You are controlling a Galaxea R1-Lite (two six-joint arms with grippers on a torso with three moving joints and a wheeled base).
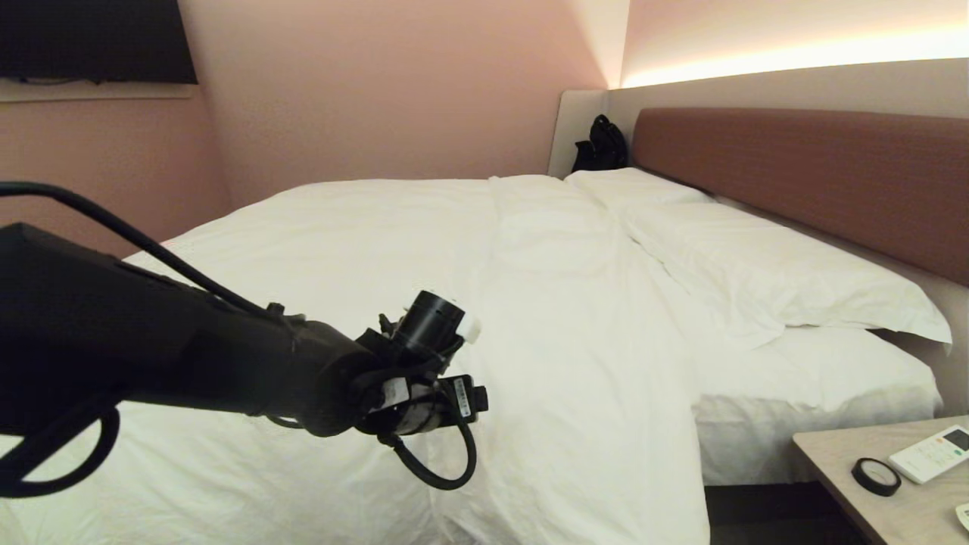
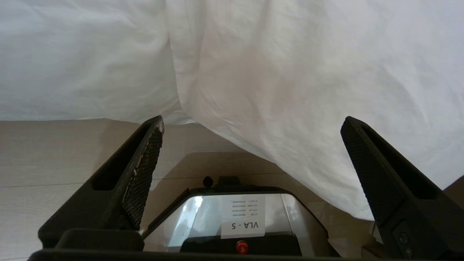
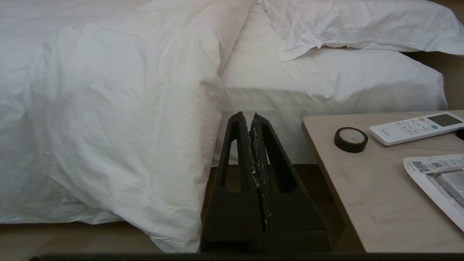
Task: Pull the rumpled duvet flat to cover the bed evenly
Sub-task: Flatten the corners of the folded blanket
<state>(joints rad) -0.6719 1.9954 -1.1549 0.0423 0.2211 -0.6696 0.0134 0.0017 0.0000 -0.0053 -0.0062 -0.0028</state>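
The white duvet [image 1: 530,303] lies creased over the bed [image 1: 795,174], and its near side hangs down towards the floor. My left arm reaches from the left over that near side; its fingers are hidden in the head view. In the left wrist view the left gripper [image 2: 252,122] is open, facing the hanging duvet edge [image 2: 290,72] with nothing between its fingers [image 2: 145,163]. The right gripper [image 3: 251,115] is shut and empty, low beside the bed, next to the drooping duvet corner [image 3: 108,108]. Bare mattress sheet [image 3: 326,83] shows below the pillows [image 1: 757,265].
A wooden nightstand [image 1: 848,469] stands at the near right with a tape roll [image 1: 876,476], a remote [image 1: 931,453] and a printed sheet [image 3: 438,181]. A black bag [image 1: 602,144] sits in the far corner. My own base [image 2: 239,217] is under the left gripper.
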